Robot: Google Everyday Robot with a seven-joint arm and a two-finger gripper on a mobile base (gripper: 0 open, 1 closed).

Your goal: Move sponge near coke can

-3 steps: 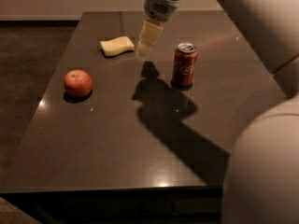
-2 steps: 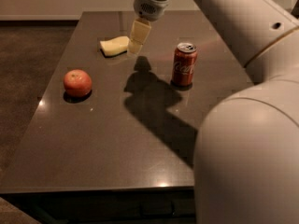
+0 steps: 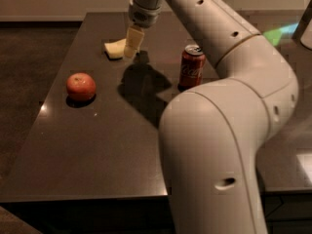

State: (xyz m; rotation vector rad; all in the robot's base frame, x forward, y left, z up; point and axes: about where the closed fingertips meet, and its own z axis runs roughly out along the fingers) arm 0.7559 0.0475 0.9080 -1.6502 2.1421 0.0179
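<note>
The sponge (image 3: 113, 49) is a pale yellow flat block lying on the dark table toward the back left. The coke can (image 3: 191, 67) stands upright, red with a silver top, to the right of the sponge and apart from it. My gripper (image 3: 131, 47) hangs from the long white arm, its pale yellow fingers pointing down right at the sponge's right end and partly covering it. I cannot tell whether it touches the sponge.
A red-orange apple (image 3: 81, 86) sits on the left side of the table (image 3: 97, 150). The big white arm (image 3: 219, 121) fills the right half of the view and hides part of the table. Dark floor lies to the left.
The gripper has moved left, away from the can and over to the sponge's right end. The arm now fills more of the view. Sponge, can and apple have not moved.
</note>
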